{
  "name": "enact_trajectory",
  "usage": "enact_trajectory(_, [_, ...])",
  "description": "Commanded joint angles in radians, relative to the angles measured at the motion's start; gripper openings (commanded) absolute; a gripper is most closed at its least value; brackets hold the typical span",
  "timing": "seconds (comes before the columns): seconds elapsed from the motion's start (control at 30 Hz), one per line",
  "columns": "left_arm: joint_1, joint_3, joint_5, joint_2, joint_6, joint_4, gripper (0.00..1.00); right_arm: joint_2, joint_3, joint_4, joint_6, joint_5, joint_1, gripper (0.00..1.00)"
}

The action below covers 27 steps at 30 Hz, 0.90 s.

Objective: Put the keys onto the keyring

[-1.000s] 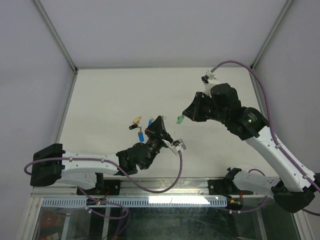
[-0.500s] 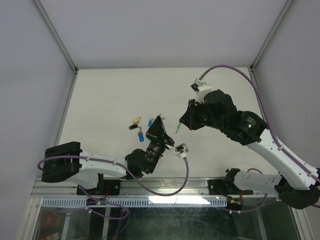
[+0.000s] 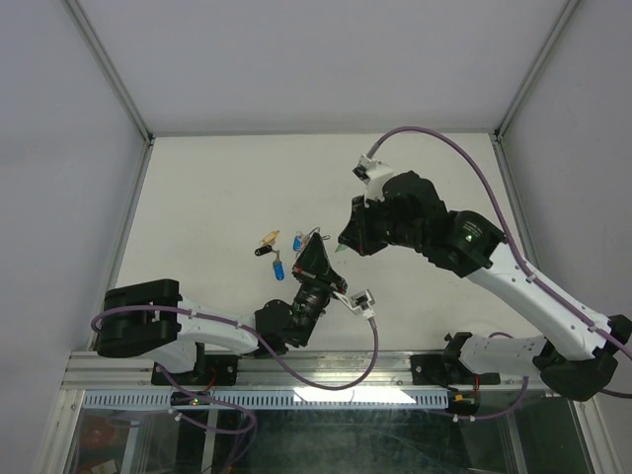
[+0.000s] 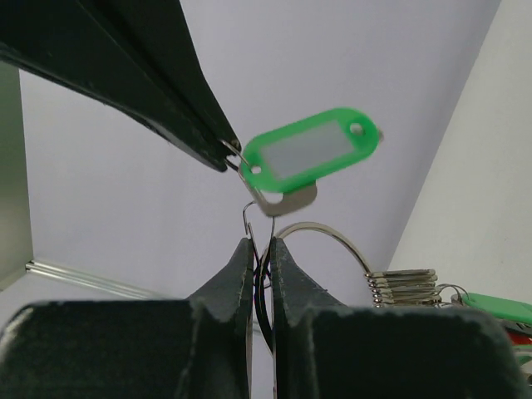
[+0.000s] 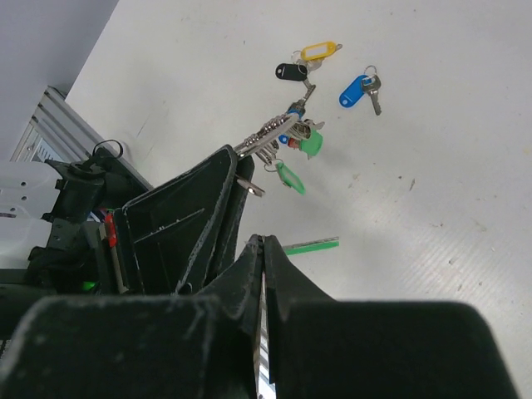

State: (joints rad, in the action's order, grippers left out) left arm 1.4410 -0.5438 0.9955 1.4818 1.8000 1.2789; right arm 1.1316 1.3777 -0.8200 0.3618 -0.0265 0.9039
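My left gripper [image 4: 260, 243] is shut on the thin silver keyring [image 4: 332, 237], holding it above the table. A stack of small rings and a green tag [image 4: 499, 306] hang off the keyring's right side. My right gripper [image 5: 264, 241] is shut on a key with a green tag [image 4: 312, 154]; its silver end [image 4: 287, 199] sits a little short of the ring, just above the left fingertips. In the top view both grippers are near the table's middle, left [image 3: 314, 247] and right [image 3: 341, 247]. Loose keys lie beyond: yellow [image 5: 316, 51], black [image 5: 291, 71], blue [image 5: 356, 90].
The loose keys lie just left of the grippers in the top view, yellow [image 3: 268, 238], black [image 3: 263, 251] and blue [image 3: 280, 268]. White walls and metal frame posts [image 3: 109, 69] enclose the white table [image 3: 217, 188]. The left arm's cable [image 3: 365, 336] loops near the front rail.
The right arm has swung left, bringing the green-tagged key closer to the keyring. The left arm has shifted slightly, still holding the ring up.
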Motion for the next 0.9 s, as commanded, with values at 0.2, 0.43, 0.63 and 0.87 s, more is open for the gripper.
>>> enact_trajectory(0.2, [0.013,-0.003,0.003,-0.012,0.008,0.064,0.0,0.088,0.104,0.069,-0.044,-0.065,0.009,0.0])
enact_trajectory(0.43, [0.015,-0.004,0.006,-0.015,-0.012,0.036,0.0,0.11,0.127,0.082,-0.046,-0.068,0.015,0.0])
enact_trajectory(0.63, [0.014,-0.004,0.006,-0.014,-0.019,0.025,0.0,0.126,0.133,0.083,-0.046,-0.063,0.021,0.0])
enact_trajectory(0.87, [0.015,-0.004,0.006,-0.015,-0.021,0.024,0.0,0.149,0.145,0.062,-0.047,-0.033,0.025,0.0])
